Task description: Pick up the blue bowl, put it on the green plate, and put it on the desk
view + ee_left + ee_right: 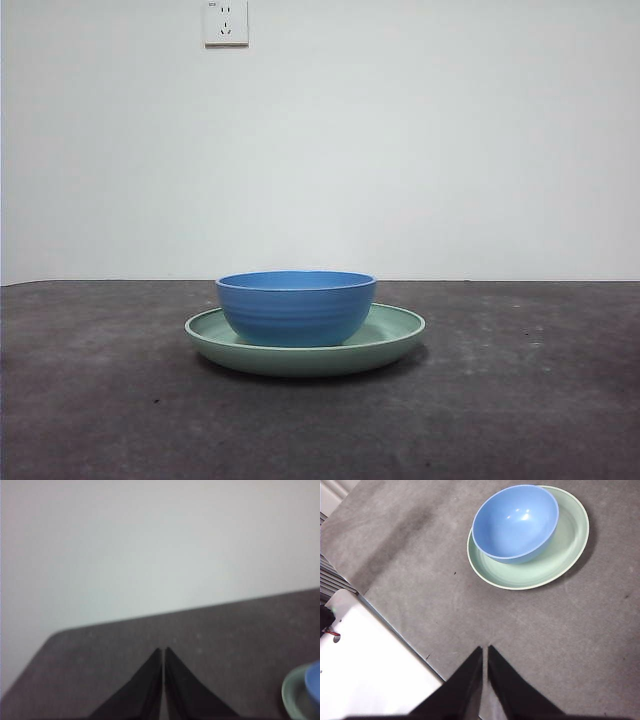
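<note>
Dark mottled tabletop [100, 400] carries everything. Both end effectors, left [163, 652] and right [485, 651], hang shut and empty, well apart from the blue bowl [296, 307], which sits, seemingly off-centre, in the green plate [400, 335], already set down.

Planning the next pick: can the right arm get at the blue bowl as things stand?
Probably yes. The blue bowl sits open on the green plate, and only bare desk lies between it and the shut right gripper.
</note>
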Robot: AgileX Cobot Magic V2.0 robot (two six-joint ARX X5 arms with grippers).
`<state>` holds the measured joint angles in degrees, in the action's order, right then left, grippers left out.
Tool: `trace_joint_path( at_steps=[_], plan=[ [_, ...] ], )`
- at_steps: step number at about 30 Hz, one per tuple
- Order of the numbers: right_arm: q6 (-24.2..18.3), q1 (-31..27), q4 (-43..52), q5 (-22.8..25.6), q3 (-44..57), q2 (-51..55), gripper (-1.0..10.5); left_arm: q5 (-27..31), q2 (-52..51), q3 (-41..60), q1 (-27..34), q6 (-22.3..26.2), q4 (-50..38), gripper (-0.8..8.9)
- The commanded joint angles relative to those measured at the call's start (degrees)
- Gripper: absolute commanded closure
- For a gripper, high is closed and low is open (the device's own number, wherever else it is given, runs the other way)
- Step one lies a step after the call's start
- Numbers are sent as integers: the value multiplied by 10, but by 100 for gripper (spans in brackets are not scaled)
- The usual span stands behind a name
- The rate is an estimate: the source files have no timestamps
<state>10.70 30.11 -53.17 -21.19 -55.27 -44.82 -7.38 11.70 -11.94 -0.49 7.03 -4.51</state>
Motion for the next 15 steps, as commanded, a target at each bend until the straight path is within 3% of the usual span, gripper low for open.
trace_joint_path(
  at_steps=[1,15],
  plan=[
    [-7,5,5,1,-10,-4,935,2,-25,37,2,9,3,805],
    [-7,5,5,1,-10,-4,935,16,-115,113,3,9,115,805]
  ],
)
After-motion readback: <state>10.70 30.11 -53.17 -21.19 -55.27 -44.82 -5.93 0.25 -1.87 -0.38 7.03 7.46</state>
